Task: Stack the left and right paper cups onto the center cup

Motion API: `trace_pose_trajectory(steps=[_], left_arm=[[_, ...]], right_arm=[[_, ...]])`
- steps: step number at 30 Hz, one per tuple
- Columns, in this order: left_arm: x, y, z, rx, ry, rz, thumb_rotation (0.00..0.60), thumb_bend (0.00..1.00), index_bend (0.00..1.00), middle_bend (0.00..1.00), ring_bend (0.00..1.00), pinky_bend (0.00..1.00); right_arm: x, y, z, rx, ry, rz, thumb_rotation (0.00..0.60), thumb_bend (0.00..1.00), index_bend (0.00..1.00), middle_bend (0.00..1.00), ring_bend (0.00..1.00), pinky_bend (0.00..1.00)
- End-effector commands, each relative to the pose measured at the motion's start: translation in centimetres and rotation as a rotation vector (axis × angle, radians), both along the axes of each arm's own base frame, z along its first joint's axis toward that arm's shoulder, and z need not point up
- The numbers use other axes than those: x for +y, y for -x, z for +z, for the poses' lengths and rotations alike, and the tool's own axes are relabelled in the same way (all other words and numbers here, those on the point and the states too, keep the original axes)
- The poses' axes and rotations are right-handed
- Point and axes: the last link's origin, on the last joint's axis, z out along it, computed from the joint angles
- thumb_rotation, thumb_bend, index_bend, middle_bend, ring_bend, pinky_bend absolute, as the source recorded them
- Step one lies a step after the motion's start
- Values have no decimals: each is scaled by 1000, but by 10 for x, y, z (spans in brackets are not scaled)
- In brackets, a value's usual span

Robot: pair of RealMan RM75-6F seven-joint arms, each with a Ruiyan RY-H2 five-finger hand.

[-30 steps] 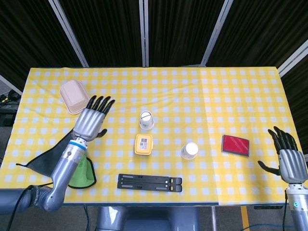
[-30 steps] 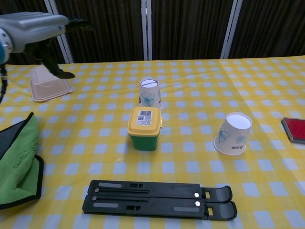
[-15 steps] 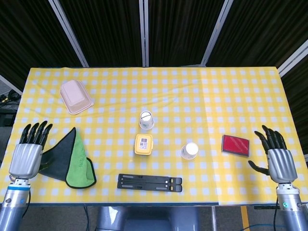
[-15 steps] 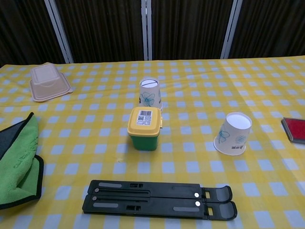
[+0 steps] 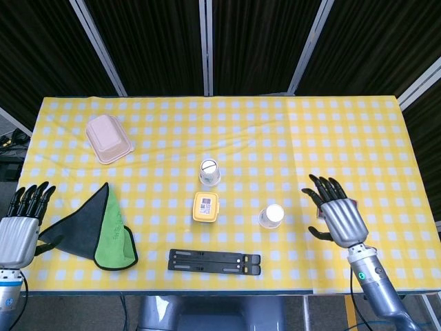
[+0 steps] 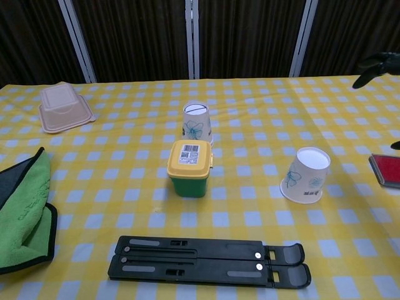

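Two paper cups with blue flower prints stand upside down on the yellow checked table. One cup (image 5: 209, 171) (image 6: 196, 122) is at the middle, just behind a small box. The other cup (image 5: 271, 216) (image 6: 305, 175) is to the front right. I see no third cup. My right hand (image 5: 337, 215) hovers with spread fingers and nothing in it, a short way right of the front-right cup; in the chest view only its dark fingertips (image 6: 375, 65) show at the right edge. At the table's left edge my left hand (image 5: 18, 222) is open and holds nothing.
A green box with a yellow lid (image 5: 205, 206) (image 6: 189, 167) sits just in front of the middle cup. A black folded stand (image 5: 215, 261) (image 6: 209, 261) lies near the front edge. A green and black cloth (image 5: 103, 231) lies front left, a beige container (image 5: 108, 138) back left, a red card (image 6: 385, 170) at right.
My left hand has drawn back from beside the beige container to the table's left edge. The right hand has moved in from the right edge toward the front-right cup, covering the red card.
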Motion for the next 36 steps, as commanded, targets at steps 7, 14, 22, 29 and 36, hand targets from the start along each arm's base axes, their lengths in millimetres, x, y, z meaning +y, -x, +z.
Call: trace_pose_trajectory(steps=[7, 14, 22, 29, 36], left_arm=[[-1, -1, 4, -16, -4, -18, 600, 68, 0, 0, 0, 0], [-1, 0, 4, -20, -2, -19, 600, 68, 0, 0, 0, 0], [-1, -1, 3, -27, 6, -27, 600, 68, 0, 0, 0, 0], [-1, -2, 4, -33, 5, -31, 600, 68, 0, 0, 0, 0], [-1, -2, 5, -38, 7, -33, 600, 68, 0, 0, 0, 0]], right_arm=[[-30, -42, -39, 97, -187, -35, 600, 95, 224, 0, 0, 0], [-38, -47, -58, 114, -224, -79, 600, 97, 254, 0, 0, 0], [-40, -48, -76, 117, -230, -87, 600, 128, 308, 8, 0, 0], [-43, -46, -80, 131, -218, -85, 600, 136, 309, 14, 0, 0], [-45, -41, -80, 158, -210, -100, 600, 170, 336, 38, 0, 0]])
